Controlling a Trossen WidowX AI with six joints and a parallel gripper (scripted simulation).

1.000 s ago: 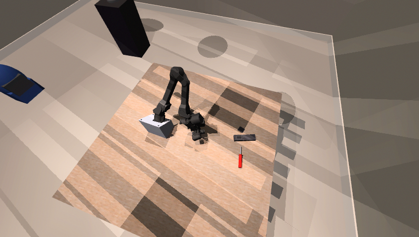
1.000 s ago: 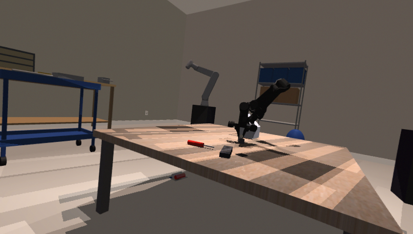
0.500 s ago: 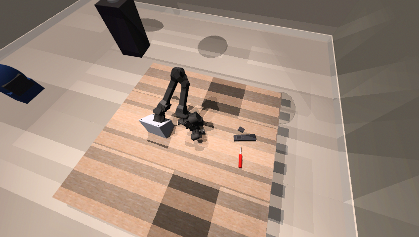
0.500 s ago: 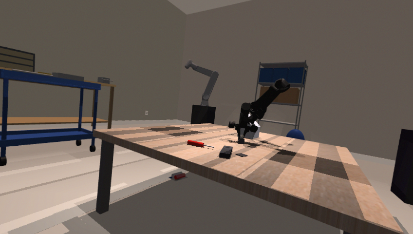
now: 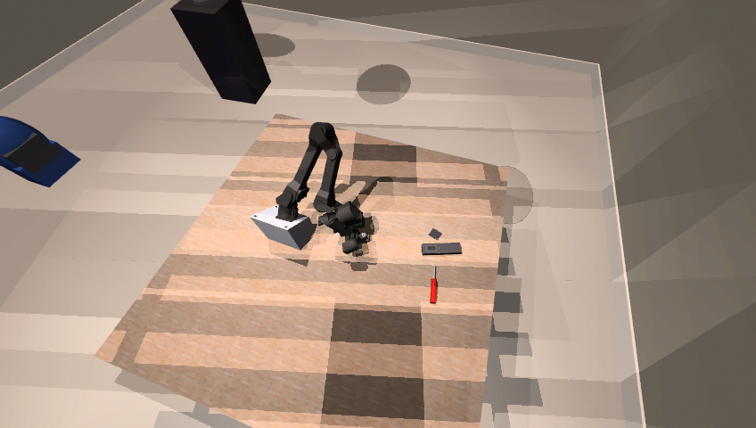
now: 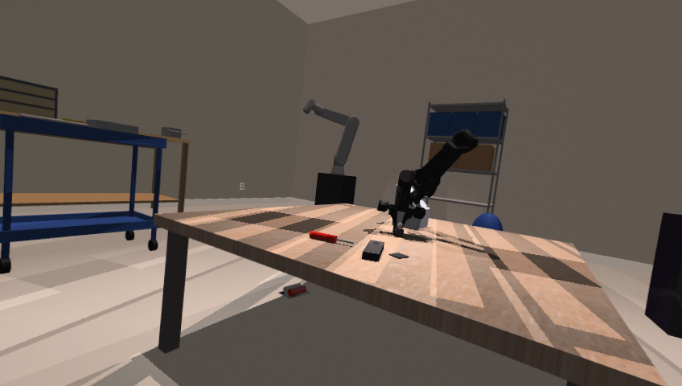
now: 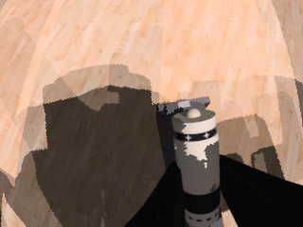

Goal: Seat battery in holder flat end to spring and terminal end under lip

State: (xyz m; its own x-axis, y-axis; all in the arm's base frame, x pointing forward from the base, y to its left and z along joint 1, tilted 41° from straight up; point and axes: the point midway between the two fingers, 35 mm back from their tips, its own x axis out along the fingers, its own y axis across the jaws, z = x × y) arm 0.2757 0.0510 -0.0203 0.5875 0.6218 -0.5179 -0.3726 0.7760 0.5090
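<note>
End effector (image 5: 360, 242) (image 6: 399, 225) (image 7: 196, 165) closed on batt. (image 5: 364, 236) (image 6: 399, 223) (image 7: 196, 161), gripped approx. mid-body, terminal end showing beyond fingers. Prob. stiff, fairly light, smooth casing could roll/slip; mid-barrel hold best, w/ light force. Holder (image 7: 164, 142) directly below end effector, mostly hidden; can't confirm contents, but batt. doesn't look seated yet.

I was in what looked like a robotics lab or workshop. A second arm (image 6: 350, 136) stood on a black pedestal (image 6: 335, 188), with a blue wheeled cart (image 6: 81, 135) and metal shelving (image 6: 466, 107) around my wooden bench (image 5: 254, 297) (image 6: 459, 286) (image 7: 109, 33).
</note>
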